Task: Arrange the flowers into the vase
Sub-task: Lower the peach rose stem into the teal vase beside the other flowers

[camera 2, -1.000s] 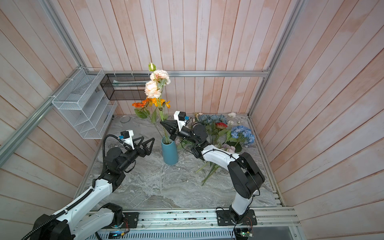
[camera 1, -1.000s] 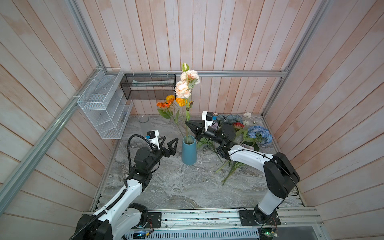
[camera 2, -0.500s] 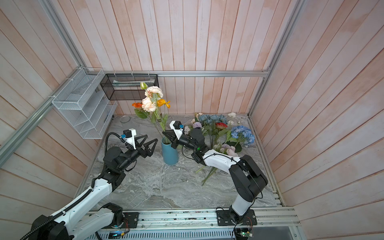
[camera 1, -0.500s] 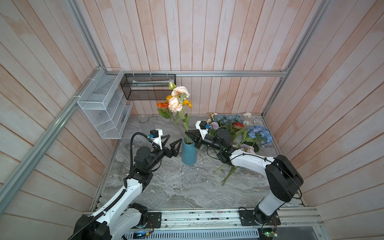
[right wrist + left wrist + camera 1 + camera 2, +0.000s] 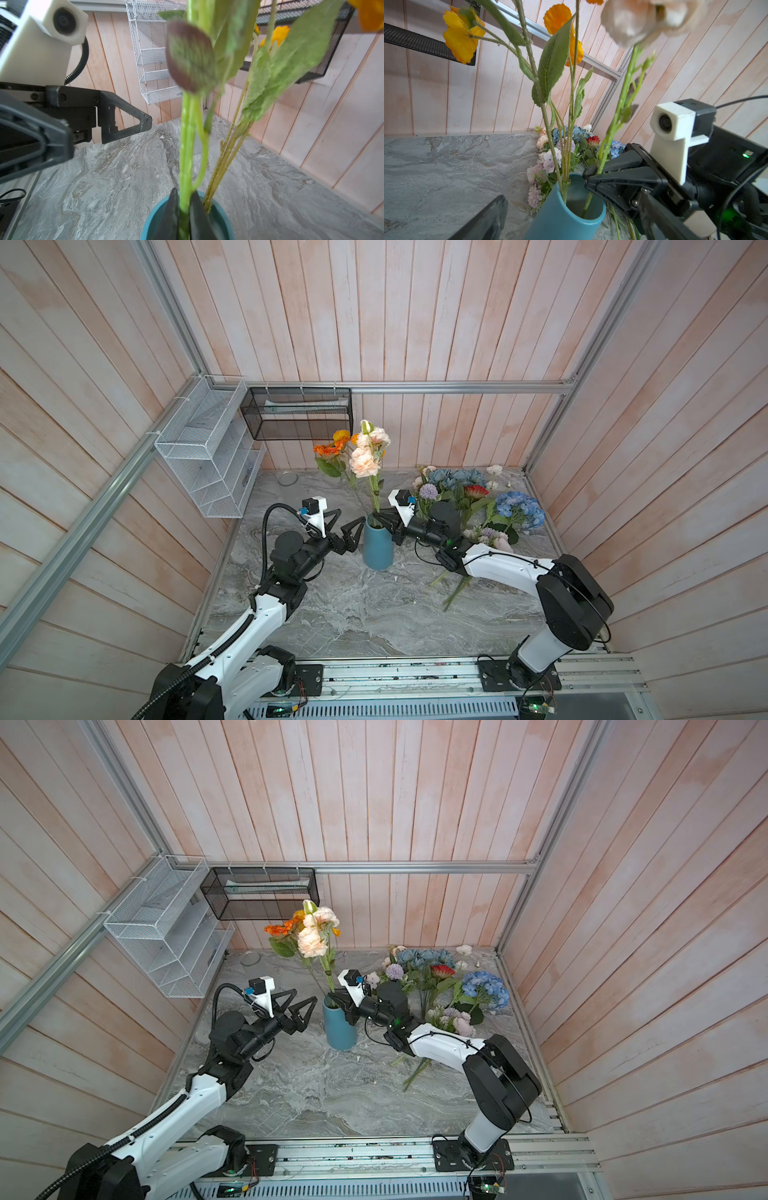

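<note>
A teal vase (image 5: 377, 545) (image 5: 340, 1025) stands mid-table with orange flowers (image 5: 330, 448) in it. My right gripper (image 5: 380, 516) (image 5: 184, 193) is right over the vase mouth, shut on the green stem of a peach flower (image 5: 365, 462) (image 5: 311, 942). The stem's lower end is inside the vase (image 5: 564, 216). My left gripper (image 5: 347, 526) (image 5: 301, 1006) is wide open just left of the vase and holds nothing. One of its fingers (image 5: 488, 218) shows beside the vase. More flowers (image 5: 469, 493), among them a blue hydrangea (image 5: 519, 508), lie at the back right.
A white wire rack (image 5: 203, 456) and a black mesh basket (image 5: 299, 414) hang on the back-left walls. A small glass dish (image 5: 286, 478) lies at the table's back edge. Loose stems (image 5: 455, 593) stick out under my right arm.
My right gripper has come down with the peach flower, and its stem has gone into the vase. My left gripper has edged closer to the vase, still open.
</note>
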{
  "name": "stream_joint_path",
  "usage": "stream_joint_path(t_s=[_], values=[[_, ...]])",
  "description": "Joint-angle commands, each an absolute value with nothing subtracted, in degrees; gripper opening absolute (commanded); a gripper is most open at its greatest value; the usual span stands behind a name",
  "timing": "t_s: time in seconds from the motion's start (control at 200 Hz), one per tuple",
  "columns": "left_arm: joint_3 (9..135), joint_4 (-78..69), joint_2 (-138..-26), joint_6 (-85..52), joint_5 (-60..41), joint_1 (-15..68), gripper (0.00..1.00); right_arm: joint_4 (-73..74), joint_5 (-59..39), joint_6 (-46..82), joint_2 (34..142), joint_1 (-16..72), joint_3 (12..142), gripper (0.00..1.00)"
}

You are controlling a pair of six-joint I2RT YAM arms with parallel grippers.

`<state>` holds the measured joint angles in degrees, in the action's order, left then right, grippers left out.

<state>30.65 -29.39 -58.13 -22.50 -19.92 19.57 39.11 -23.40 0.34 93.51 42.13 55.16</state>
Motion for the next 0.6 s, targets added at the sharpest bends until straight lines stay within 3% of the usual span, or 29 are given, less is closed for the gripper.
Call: stream_joint_path(t_s=[0.0,0.28,0.595], values=[[32.40,-29.82,-58.27,-22.34,-20.32,19.85,1.00,35.79,-20.95,-1.58,92.46,43.06,54.89,0.16],[32.34,-29.53,-58.31,-22.51,-20.13,19.85,1.00,32.21,-19.51,-2.75,91.49,43.49,54.73,0.16],[32.34,-29.38,-58.36,-22.86,-20.02,19.79,1.00,28.39,-18.61,-3.63,89.48,43.53,56.71,0.32]])
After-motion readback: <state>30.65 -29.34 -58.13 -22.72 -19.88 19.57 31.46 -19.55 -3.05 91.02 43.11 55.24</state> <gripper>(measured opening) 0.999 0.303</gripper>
